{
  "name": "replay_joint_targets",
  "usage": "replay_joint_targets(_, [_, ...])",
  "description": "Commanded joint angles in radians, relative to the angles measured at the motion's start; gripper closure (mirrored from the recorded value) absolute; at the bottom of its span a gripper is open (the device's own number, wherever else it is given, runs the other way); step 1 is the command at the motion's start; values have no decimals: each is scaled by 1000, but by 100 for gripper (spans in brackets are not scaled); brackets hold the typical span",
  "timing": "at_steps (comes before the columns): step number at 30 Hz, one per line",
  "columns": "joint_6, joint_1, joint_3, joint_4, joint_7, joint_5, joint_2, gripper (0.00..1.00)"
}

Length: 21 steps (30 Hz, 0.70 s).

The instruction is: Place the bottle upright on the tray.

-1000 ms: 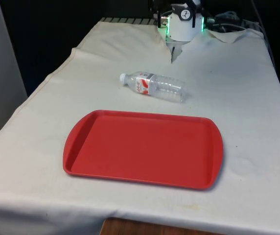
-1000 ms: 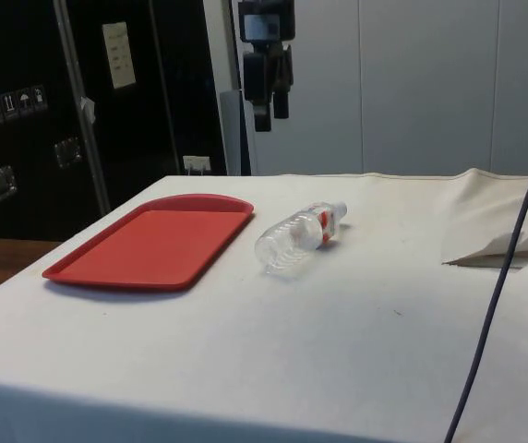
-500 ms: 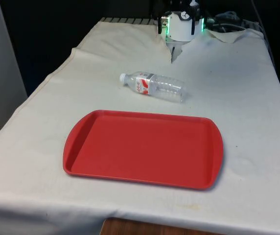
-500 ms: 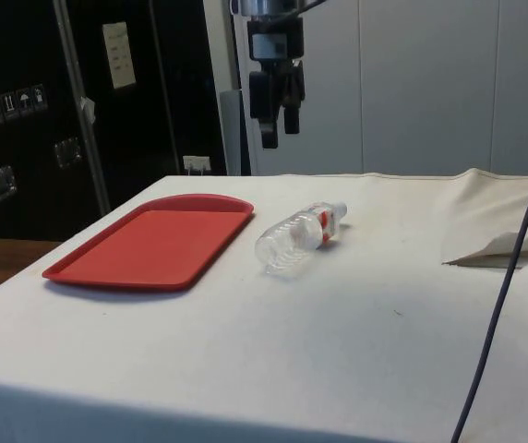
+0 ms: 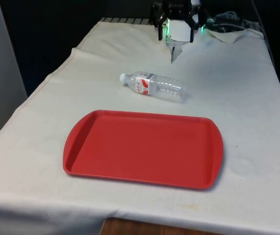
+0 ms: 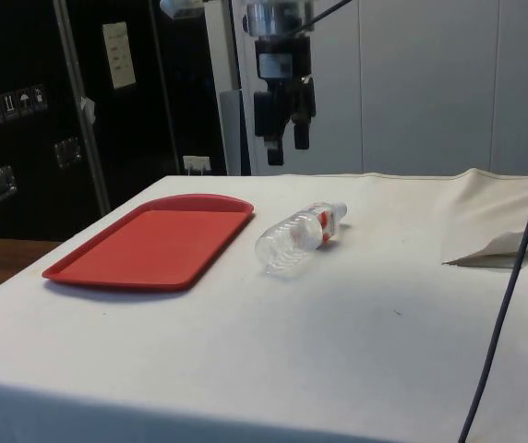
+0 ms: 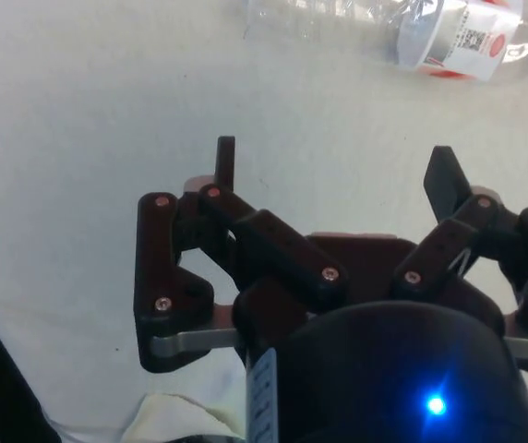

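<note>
Table under a white cloth (image 5: 257, 147): carries all items noted below.

Flat red plastic tray (image 5: 142, 148): lies at the near half of the table, with nothing on it.

White arm with black two-finger gripper (image 6: 284, 152): hangs vertically, fingers pointing down, above the middle of the table. In the front view the gripper (image 5: 175, 27) sits at about 1 o'clock from the bottle, well apart and clear of the cloth. The wrist view shows the gripper (image 7: 333, 171) with its fingers spread wide and nothing between them.

Clear plastic bottle with white cap and red-and-white label (image 5: 152, 86): lies on its side on the cloth, just beyond the tray's far edge. In the front view its long axis runs roughly 10 to 4 o'clock, cap toward 10. Label writing is not legible; the wrist view shows the bottle (image 7: 449, 32) with a small square code on the label.
</note>
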Motion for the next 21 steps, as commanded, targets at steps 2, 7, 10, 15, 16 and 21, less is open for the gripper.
replay_joint_targets(2, [2, 0, 0, -2, 5, 0, 2, 0])
replay_joint_targets(7, [26, -3, 1, -16, 53, -10, 12, 0])
replay_joint_targets(10, [16, 0, 0, -14, 48, 0, 13, 0])
replay_joint_targets(15, [26, -1, 1, -22, 62, -4, 10, 0])
replay_joint_targets(16, [25, -1, 1, -22, 62, -3, 10, 0])
replay_joint_targets(21, [28, 0, 2, -27, 65, -1, 6, 0])
